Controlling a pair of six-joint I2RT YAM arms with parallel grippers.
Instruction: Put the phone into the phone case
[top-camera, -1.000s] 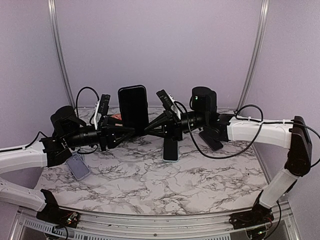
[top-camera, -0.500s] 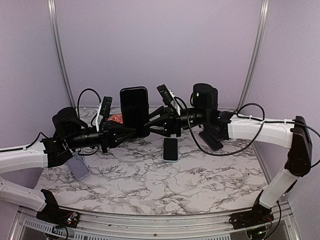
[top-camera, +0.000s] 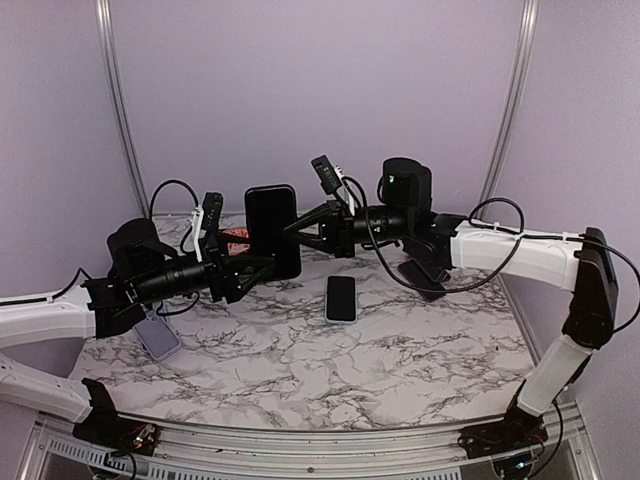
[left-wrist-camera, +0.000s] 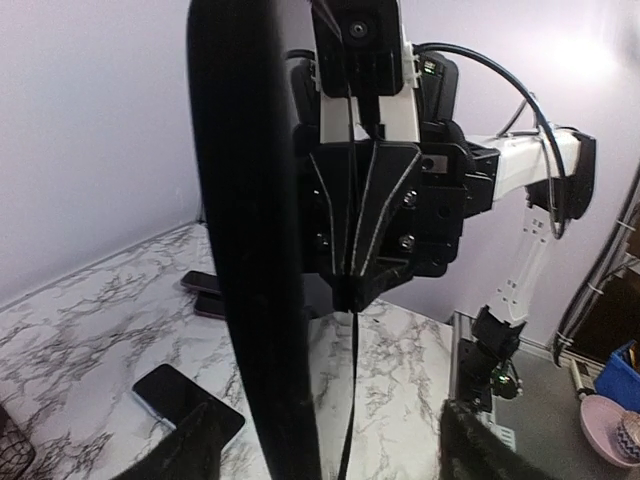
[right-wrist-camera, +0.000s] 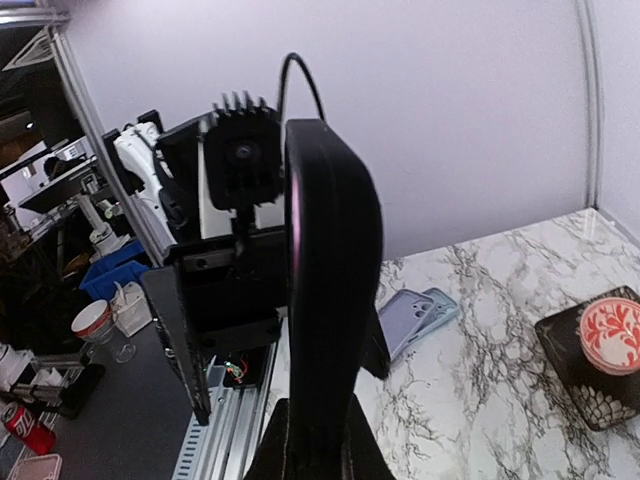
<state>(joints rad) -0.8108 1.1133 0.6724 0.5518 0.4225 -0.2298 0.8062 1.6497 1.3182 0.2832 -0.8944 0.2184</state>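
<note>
- Right gripper (top-camera: 291, 232) is clamped narrow on the right edge of the black round-cornered phone (top-camera: 271, 228), holding it upright in the air, well above the white-and-grey marbled bench (top-camera: 300, 375)
- Left gripper (left-wrist-camera: 335, 445) stands wide at the phone's lower part, one of its fingers (left-wrist-camera: 200, 445) close beside the slab and the other well apart, so it pinches nothing and the right arm alone carries the load
- Whether a black shell already wraps the phone cannot be told; it shows only as one dark slab, edge-on in both wrist views
- A lilac phone case (top-camera: 155, 335) lies flat at the bench's left side, below the left arm, and a dark smartphone with a pale rim (top-camera: 341, 298) lies flat near the middle
- Step in hand, as I judge it: a mid-air regrip between the arms, with the fitting not visibly done
- Next move calls for the left gripper to draw away and the right one to lower the phone to the bench before any pressing, since a one-sided edge hold could let the phone twist or slip
</note>
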